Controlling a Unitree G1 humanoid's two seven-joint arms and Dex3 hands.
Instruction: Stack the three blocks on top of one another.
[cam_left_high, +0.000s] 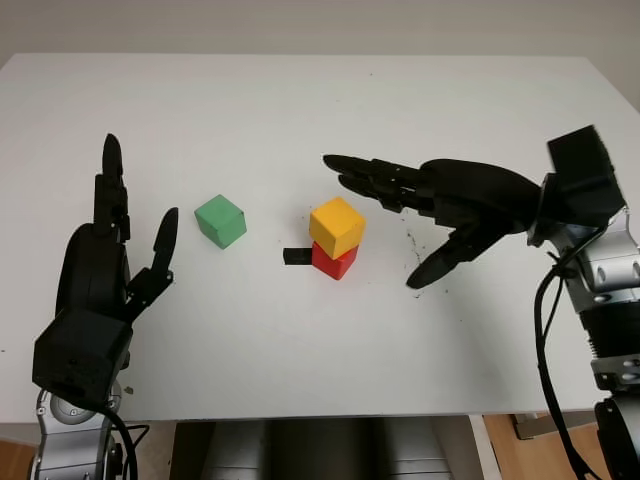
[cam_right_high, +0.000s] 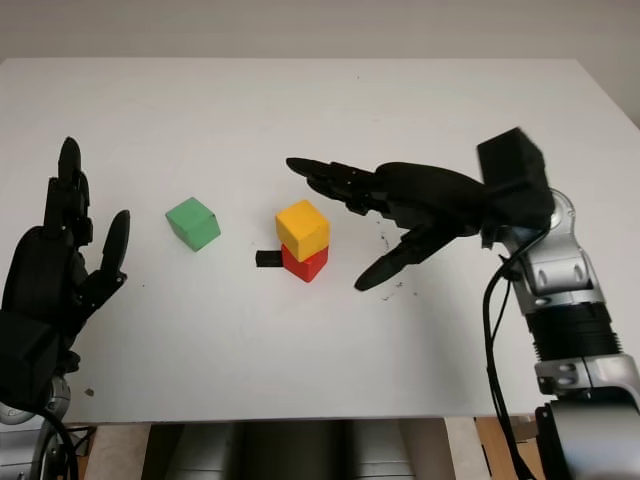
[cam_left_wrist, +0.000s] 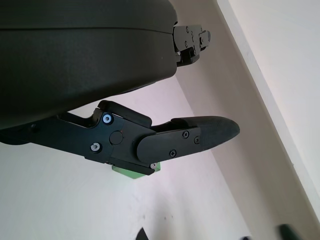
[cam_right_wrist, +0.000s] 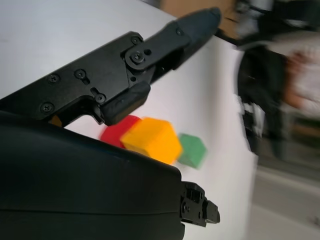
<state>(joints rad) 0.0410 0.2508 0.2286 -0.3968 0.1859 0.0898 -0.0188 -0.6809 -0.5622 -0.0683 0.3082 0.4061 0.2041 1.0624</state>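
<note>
**Yellow block on red, green block apart**

At frame centre, a smooth yellow cube (cam_left_high: 337, 226) sits skewed atop a red cube (cam_left_high: 335, 262) on the white matte table (cam_left_high: 300, 110). The green cube (cam_left_high: 220, 220) stands alone to their left. The right hand (cam_left_high: 420, 215) hovers beside the stack, released, holding nothing. The left hand (cam_left_high: 125, 245), lower left, is likewise empty.

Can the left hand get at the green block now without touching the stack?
Probably yes. The left hand is open beside the green block, bare table between them; the yellow-on-red stack stands beyond it.
</note>
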